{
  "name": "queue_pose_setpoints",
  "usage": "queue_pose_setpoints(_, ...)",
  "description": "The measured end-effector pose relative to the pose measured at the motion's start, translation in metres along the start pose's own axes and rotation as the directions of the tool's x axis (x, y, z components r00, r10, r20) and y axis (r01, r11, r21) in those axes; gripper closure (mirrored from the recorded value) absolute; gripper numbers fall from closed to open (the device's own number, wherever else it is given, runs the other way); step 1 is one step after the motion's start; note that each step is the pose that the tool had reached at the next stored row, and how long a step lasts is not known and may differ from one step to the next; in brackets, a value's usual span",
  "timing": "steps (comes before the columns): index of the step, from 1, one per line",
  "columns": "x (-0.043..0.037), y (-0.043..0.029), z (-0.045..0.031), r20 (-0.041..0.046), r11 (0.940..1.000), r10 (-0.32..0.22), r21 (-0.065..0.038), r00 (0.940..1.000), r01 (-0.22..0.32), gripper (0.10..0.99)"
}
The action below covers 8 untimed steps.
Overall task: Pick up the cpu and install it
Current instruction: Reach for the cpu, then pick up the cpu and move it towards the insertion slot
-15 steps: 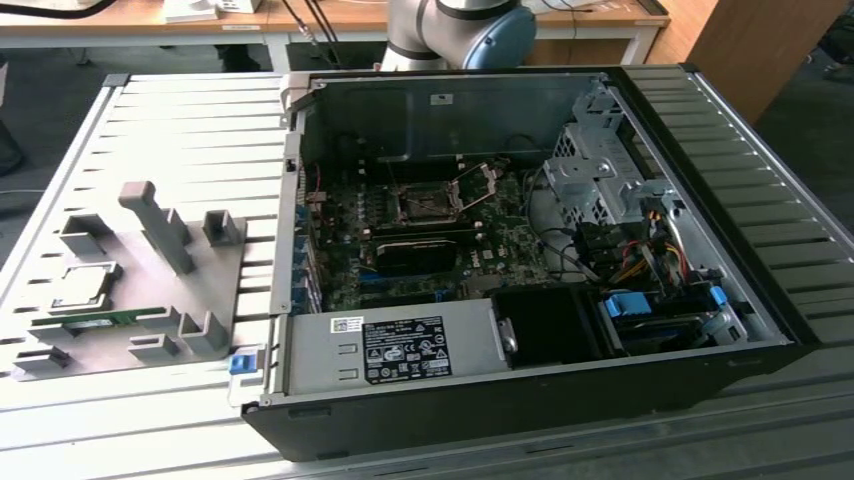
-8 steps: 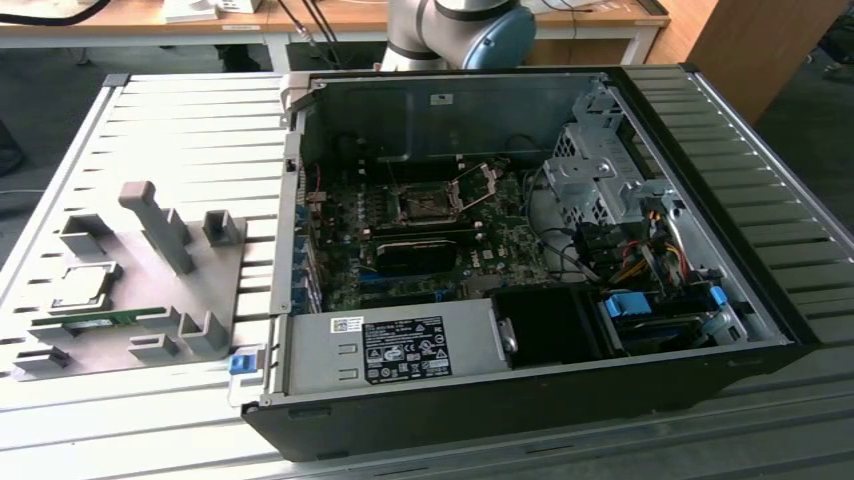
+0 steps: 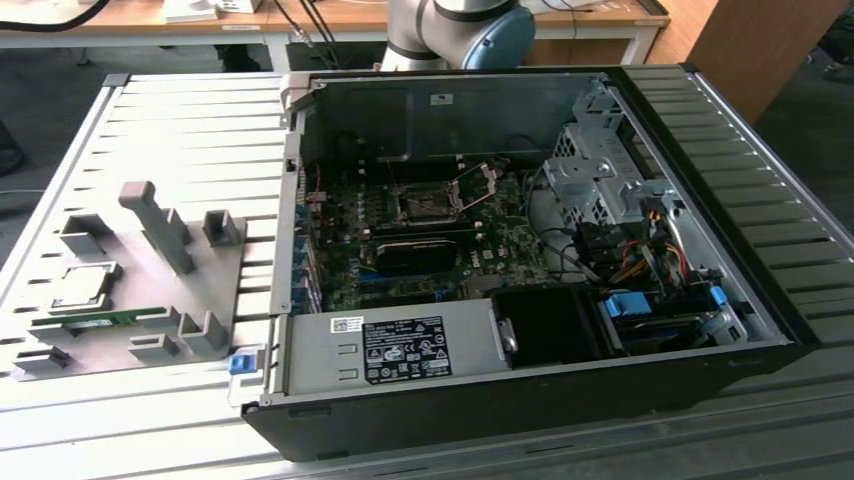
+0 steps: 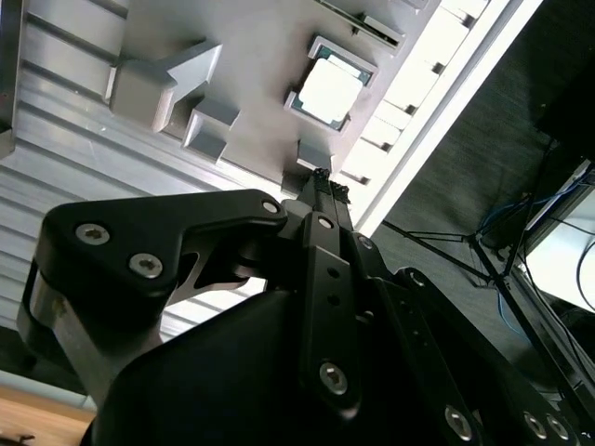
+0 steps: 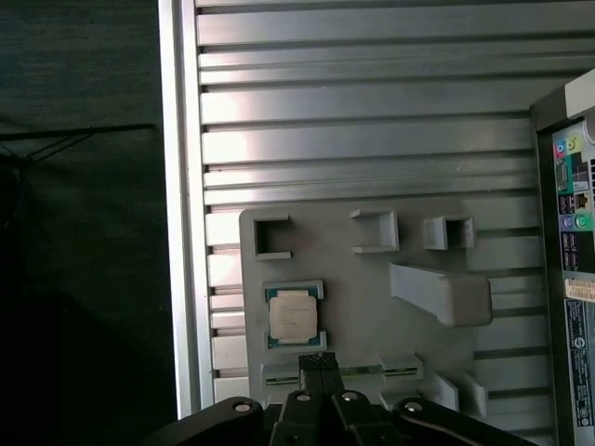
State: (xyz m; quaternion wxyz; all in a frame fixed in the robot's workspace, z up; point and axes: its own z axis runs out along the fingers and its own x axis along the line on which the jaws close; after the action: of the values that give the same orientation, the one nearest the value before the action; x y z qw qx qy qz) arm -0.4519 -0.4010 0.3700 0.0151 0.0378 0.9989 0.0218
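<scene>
1. The small flat square cpu (image 3: 83, 285) with a silvery metal top lies flat in a framed pocket of the pale grey fixture plate (image 3: 134, 300). The plate sits on the ribbed aluminium table (image 3: 160, 120), at the exterior view's left, right beside the computer case.
2. In both wrist views the black gripper (image 5: 317, 360) hangs above the plate, near the cpu (image 5: 291, 316) but not touching it. Its two fingers are pressed together and hold nothing.
3. A narrow green circuit strip (image 5: 363, 370) lies in a slot just beside the cpu, partly hidden behind the fingertips in the first wrist view.
4. Grey plastic fixture blocks (image 3: 160, 225) stand upright on the plate between the cpu and the case; a long wedge-shaped block (image 5: 437, 293) is the largest.
5. The open black computer case (image 3: 534, 390) lies on its side. Its green motherboard shows a bare square socket (image 3: 430, 205) with the retaining frame swung up.
6. A silver power supply box (image 3: 394, 350) and bundled cables (image 3: 627, 250) crowd the case around the board.
</scene>
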Motion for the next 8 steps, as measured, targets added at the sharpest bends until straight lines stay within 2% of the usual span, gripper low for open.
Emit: queue_pose_setpoints(8, 0.0004, -0.0002, 0.0026, -0.0013, 1.0000, 0.000, 0.000, 1.0000, 0.000, 0.980)
